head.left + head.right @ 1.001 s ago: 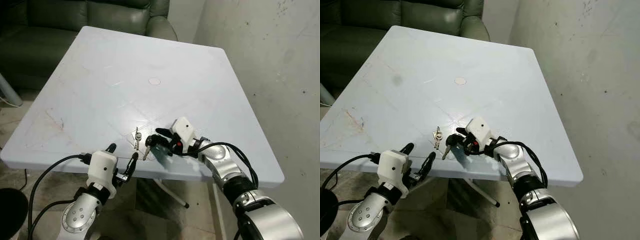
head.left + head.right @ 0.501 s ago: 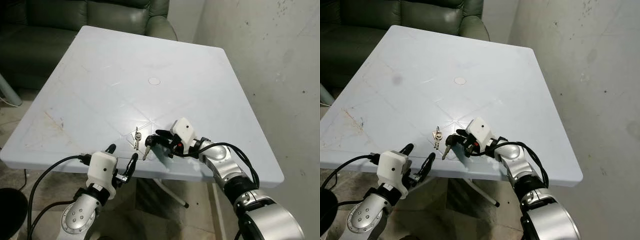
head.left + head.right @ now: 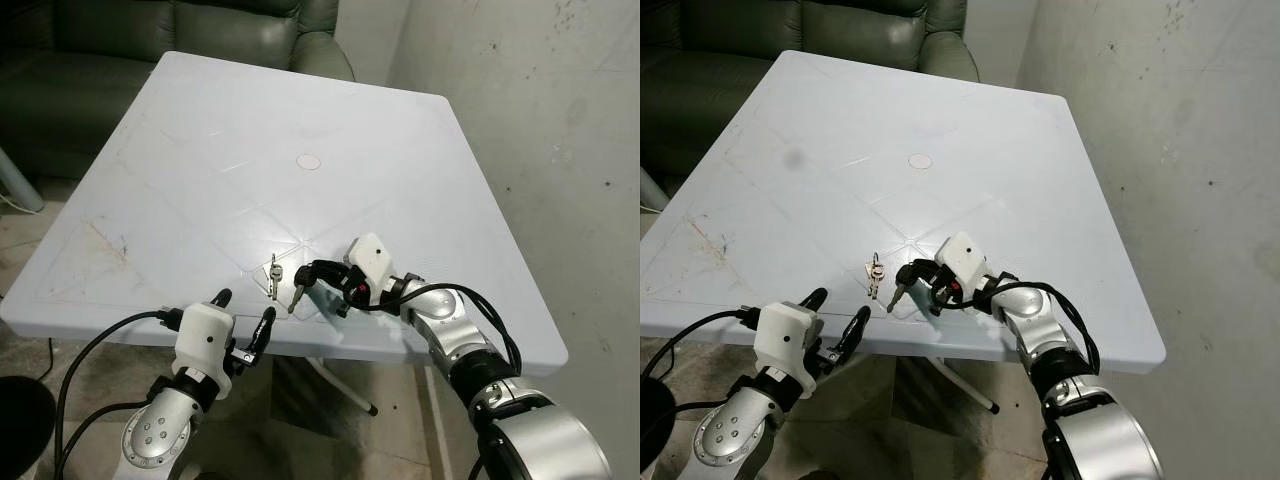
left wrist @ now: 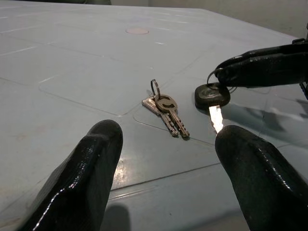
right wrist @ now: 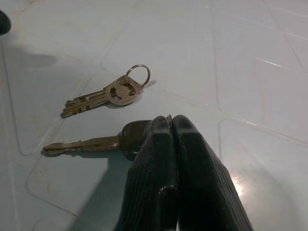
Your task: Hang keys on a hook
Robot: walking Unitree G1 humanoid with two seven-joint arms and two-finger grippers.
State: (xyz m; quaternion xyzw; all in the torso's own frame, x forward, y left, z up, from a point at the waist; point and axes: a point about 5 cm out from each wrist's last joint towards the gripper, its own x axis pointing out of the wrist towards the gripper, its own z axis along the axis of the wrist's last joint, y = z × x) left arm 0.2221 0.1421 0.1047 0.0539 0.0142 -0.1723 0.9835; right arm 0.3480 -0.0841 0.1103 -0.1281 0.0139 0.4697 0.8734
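A black-headed key (image 3: pixel 298 292) hangs from the tips of my right gripper (image 3: pixel 318 268), which is shut on its head end just above the pale blue table (image 3: pixel 250 120). The blade (image 4: pixel 216 118) points down toward the tabletop. A ring with two silver keys (image 3: pixel 272 276) lies flat on the table just left of it, untouched, between the two grippers. My left gripper (image 3: pixel 245 306) stands open at the table's front edge, its fingers (image 4: pixel 86 178) pointing at the silver keys from a short way off.
A dark green sofa (image 3: pixel 200 30) stands behind the table. A bare concrete wall (image 3: pixel 540 100) runs along the right. A small round mark (image 3: pixel 309 160) sits mid-table. A black cable (image 3: pixel 90 350) loops from my left arm below the table edge.
My right gripper has shifted a little with the black-headed key, which still hangs just above the table. The left arm and the silver keys have stayed put.
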